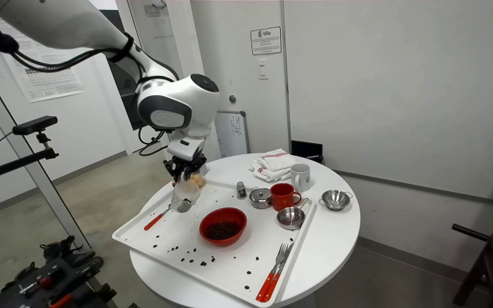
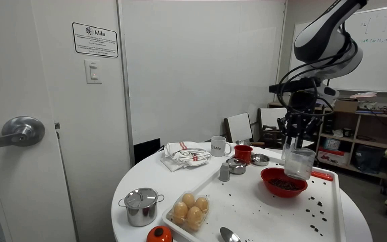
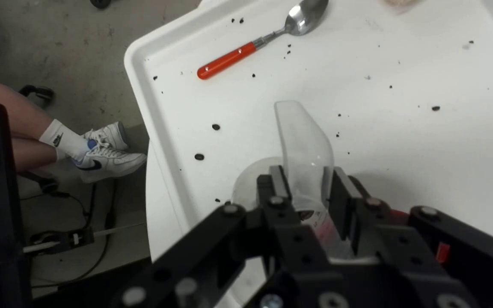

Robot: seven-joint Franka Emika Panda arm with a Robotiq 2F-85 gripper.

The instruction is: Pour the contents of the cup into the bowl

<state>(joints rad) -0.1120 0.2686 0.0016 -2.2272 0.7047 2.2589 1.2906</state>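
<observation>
Gripper narrow, holding a translucent part of the clear cup; exactly which part is unclear, since the black linkage covers most of the cup in the wrist view. Cup hangs above the white tray, near the bowl. Its tilt is hard to judge. A dark patch shows low on the cup in an exterior view; whether it lies inside or behind the wall cannot be told. Bowl rests on the tray, dark beans in its bottom, visible in both exterior views; the cup covers a stretch of its rim in an exterior view. In the wrist view a red sliver beside the linkage cannot be identified for certain. More beans scattered across the tray; the finest specks are too small to identify. Spoon cut off by the lower edge in an exterior view, as is an orange lid with a black knob. Egg carton partly hidden behind the gripper in an exterior view. Metal dish mostly hidden behind the red mug in an exterior view. Person's legs cut off at the wrist view's left edge.
</observation>
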